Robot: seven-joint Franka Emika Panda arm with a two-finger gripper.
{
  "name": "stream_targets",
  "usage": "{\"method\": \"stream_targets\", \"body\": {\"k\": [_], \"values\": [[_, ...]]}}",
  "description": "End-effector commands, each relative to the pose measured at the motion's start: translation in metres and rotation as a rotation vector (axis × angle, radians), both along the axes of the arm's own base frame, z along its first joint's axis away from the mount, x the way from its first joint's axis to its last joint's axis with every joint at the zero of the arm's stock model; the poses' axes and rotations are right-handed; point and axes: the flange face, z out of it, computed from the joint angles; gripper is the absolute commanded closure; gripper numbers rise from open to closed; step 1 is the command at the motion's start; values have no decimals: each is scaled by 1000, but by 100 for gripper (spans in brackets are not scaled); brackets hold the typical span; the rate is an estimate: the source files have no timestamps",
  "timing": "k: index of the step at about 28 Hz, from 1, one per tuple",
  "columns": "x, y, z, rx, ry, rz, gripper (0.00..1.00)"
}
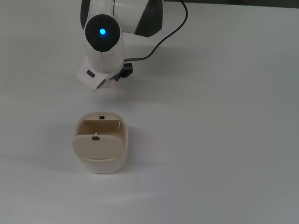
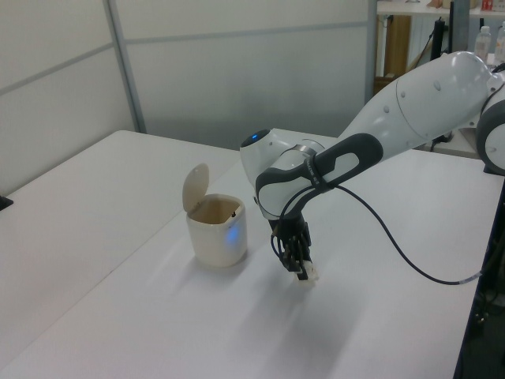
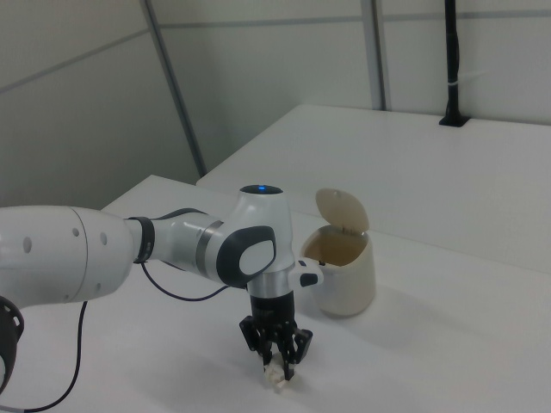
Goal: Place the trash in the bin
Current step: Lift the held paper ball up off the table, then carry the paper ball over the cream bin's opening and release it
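Right view first: nearest the camera, the gripper [image 3: 277, 365] points straight down at the white table [image 3: 448, 344], its dark fingers [image 3: 291, 353] pinched on the trash [image 3: 274, 376], a small crumpled white wad that sits at the fingertips against the tabletop. Whether the wad is lifted clear of the surface or resting on it cannot be told. Just behind and to the right view's right stands the bin [image 3: 343, 271], cream-beige with rounded corners, its flap lid [image 3: 341, 209] tipped up so the mouth is open. Bin and wad are near each other but not touching.

From the left view, the gripper [image 2: 300, 267] hangs under the white arm [image 2: 394, 118] with the trash [image 2: 311, 272] peeking out beside the fingertips, and the bin [image 2: 218, 230] stands to the left view's left of it. A black cable [image 2: 394, 241] loops from the wrist toward the left view's right edge.

From the top view, the arm's wrist with a blue light [image 1: 102, 32] covers most of the gripper [image 1: 116, 77]; only a pale scrap of the trash [image 1: 109, 84] shows beneath it. The bin [image 1: 101, 142] lies below it in the top view, its lid [image 1: 97, 145] swung open.
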Motion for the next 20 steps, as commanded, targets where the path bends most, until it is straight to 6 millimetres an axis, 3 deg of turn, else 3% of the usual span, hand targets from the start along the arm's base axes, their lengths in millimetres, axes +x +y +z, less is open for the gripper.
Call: {"method": "stream_targets", "body": {"k": [1,4,5,11,17,20], "values": [[3,-5,44,-14,-84,-4,76],[8,-7,75,-15,-144,-7,76],[14,-7,97,-17,-188,-6,76],[42,-2,169,-18,-351,3,76],[61,5,193,-3,-530,15,74],[75,9,183,0,-608,20,72]]}}
